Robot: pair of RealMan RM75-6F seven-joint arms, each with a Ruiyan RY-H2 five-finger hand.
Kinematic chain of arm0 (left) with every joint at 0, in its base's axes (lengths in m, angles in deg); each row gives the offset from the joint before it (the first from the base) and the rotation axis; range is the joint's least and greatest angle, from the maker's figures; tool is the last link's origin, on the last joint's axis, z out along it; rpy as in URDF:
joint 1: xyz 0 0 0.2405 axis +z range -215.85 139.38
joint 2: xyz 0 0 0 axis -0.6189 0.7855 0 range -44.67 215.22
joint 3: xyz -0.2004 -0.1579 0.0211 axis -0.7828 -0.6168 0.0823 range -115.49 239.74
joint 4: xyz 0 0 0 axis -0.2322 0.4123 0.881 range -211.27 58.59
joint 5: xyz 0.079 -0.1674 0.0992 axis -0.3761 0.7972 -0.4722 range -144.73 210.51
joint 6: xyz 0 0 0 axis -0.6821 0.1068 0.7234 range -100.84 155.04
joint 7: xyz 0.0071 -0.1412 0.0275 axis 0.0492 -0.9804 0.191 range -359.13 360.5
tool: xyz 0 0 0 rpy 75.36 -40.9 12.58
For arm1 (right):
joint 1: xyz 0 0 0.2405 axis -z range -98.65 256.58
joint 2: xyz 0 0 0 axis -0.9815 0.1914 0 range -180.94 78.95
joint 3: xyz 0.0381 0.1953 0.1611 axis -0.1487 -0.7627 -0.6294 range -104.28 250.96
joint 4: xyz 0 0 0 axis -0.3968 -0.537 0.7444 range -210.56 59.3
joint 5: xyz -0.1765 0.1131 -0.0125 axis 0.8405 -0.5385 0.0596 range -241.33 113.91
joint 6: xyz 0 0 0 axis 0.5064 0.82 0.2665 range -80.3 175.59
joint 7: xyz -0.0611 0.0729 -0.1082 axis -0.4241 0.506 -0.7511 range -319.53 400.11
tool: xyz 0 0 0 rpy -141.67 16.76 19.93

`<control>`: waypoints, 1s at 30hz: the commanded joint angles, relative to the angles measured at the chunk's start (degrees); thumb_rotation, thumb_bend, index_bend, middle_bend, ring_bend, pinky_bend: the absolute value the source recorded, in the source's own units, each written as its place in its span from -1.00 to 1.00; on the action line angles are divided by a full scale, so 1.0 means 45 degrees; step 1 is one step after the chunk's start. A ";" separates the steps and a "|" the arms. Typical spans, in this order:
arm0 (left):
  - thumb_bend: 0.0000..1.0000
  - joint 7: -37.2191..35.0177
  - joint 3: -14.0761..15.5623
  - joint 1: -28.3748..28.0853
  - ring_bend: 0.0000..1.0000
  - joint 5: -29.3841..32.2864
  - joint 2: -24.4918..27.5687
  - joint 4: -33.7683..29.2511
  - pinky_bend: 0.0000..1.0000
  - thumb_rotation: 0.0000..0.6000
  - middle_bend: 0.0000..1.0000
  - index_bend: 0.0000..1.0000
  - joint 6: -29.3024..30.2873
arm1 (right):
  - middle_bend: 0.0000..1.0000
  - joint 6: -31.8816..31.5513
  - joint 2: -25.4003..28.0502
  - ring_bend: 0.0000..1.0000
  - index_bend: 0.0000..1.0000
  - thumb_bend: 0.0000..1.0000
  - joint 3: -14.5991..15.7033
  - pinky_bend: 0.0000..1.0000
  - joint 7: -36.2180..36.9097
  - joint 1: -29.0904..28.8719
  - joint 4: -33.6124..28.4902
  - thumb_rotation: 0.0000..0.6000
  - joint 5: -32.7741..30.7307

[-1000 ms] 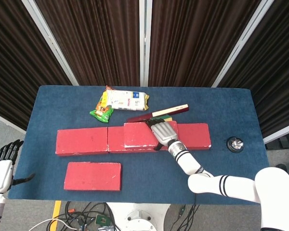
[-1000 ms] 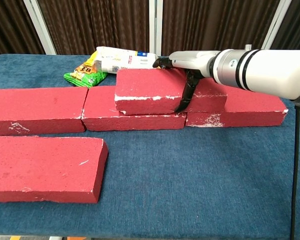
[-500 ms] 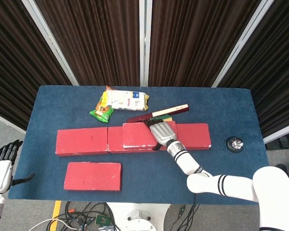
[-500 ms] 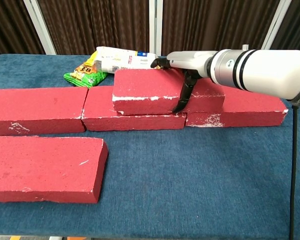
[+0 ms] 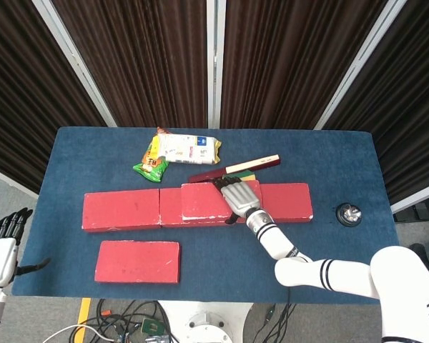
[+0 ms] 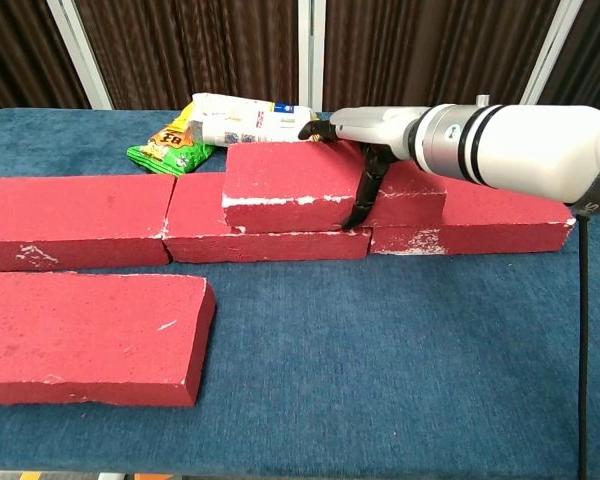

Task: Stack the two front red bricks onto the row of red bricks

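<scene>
Three red bricks lie end to end in a row across the blue table: left (image 5: 121, 209), middle (image 6: 265, 238) and right (image 5: 289, 201). A fourth red brick (image 5: 209, 200) (image 6: 292, 185) lies on top of the row, over the joint between the middle and right bricks. My right hand (image 5: 238, 196) (image 6: 368, 135) grips its right end, fingers over the top to the back edge and thumb down the front face. One more red brick (image 5: 138, 261) (image 6: 90, 335) lies flat in front of the row at the left. My left hand (image 5: 3, 241) hangs off the table's left edge and holds nothing.
Behind the row lie a white snack packet (image 5: 189, 148) (image 6: 245, 118), a green and orange packet (image 5: 151, 166) and a long dark red and cream stick (image 5: 237, 168). A small round metal object (image 5: 348, 214) sits near the right edge of the table (image 5: 329, 157).
My right hand has shifted the upper brick slightly to the left along the row. The left hand and the front brick have stayed put.
</scene>
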 commanded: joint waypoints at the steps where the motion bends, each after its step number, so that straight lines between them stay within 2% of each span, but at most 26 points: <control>1: -1.00 -0.0019 0.0000 0.0007 -1.00 -0.0008 0.0003 0.0010 -1.00 1.00 -1.00 -0.99 0.0013 | -0.89 -0.0036 0.0018 -0.97 -1.00 -0.88 -0.0030 -0.93 0.0077 0.0010 -0.0041 1.00 0.0024; 4: -1.00 -0.0032 0.0003 0.0016 -1.00 -0.0017 0.0001 0.0024 -1.00 1.00 -1.00 -0.99 0.0028 | -1.00 -0.0147 0.0015 -1.00 -1.00 -0.99 -0.0071 -1.00 0.0213 0.0064 -0.0079 1.00 0.0142; 12: -1.00 -0.0032 0.0003 0.0013 -1.00 -0.0036 0.0024 0.0003 -1.00 1.00 -1.00 -0.99 0.0029 | -1.00 -0.0093 0.0107 -1.00 -1.00 -1.00 -0.0077 -1.00 0.0432 0.0116 -0.0177 1.00 0.0282; 17: -1.00 0.0107 0.0088 0.0021 -1.00 -0.0212 0.0086 -0.0113 -1.00 1.00 -1.00 -0.99 0.0089 | -1.00 -0.0401 0.0474 -1.00 -1.00 -1.00 -0.0056 -1.00 0.0494 0.0292 -0.0718 1.00 0.0420; 24: -1.00 0.0233 0.0624 -0.0325 -1.00 -0.0991 0.0567 -0.1010 -1.00 1.00 -1.00 -0.99 -0.0562 | -1.00 -0.1244 0.2396 -1.00 -1.00 -1.00 -0.0059 -1.00 0.0865 0.1072 -0.2914 1.00 0.1161; 30: -1.00 0.1217 0.0893 -0.0774 -1.00 -0.1464 0.0784 -0.2371 -1.00 1.00 -1.00 -0.99 -0.1220 | -1.00 -0.2685 0.4188 -1.00 -1.00 -1.00 -0.0039 -1.00 0.1715 0.2341 -0.4856 1.00 0.2813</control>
